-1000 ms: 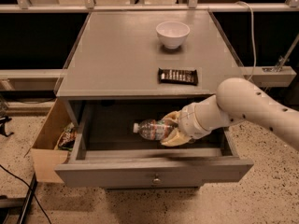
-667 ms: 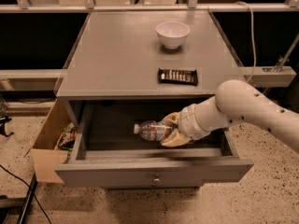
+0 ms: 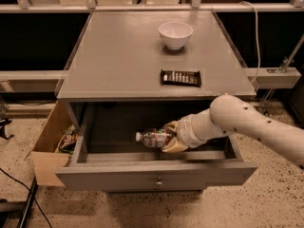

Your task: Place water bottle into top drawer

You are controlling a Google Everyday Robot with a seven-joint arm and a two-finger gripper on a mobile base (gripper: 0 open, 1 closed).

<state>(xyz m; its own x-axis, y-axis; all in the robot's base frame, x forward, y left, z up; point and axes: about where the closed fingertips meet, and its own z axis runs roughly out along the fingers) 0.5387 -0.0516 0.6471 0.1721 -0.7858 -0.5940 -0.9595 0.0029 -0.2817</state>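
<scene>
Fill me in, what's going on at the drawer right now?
The robot's arm reaches into the open top drawer, its claw shut on the water bottle, which lies sideways, cap to the left, low inside the drawer and not yet released. The bowl and candy bar sit on the cabinet top.

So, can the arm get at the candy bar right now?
Probably not directly: the pincer sits inside the top drawer, shut on the water bottle, below the tabletop holding the candy bar.

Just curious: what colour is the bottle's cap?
White, in camera view; gripper holds the water bottle inside top drawer.
</scene>
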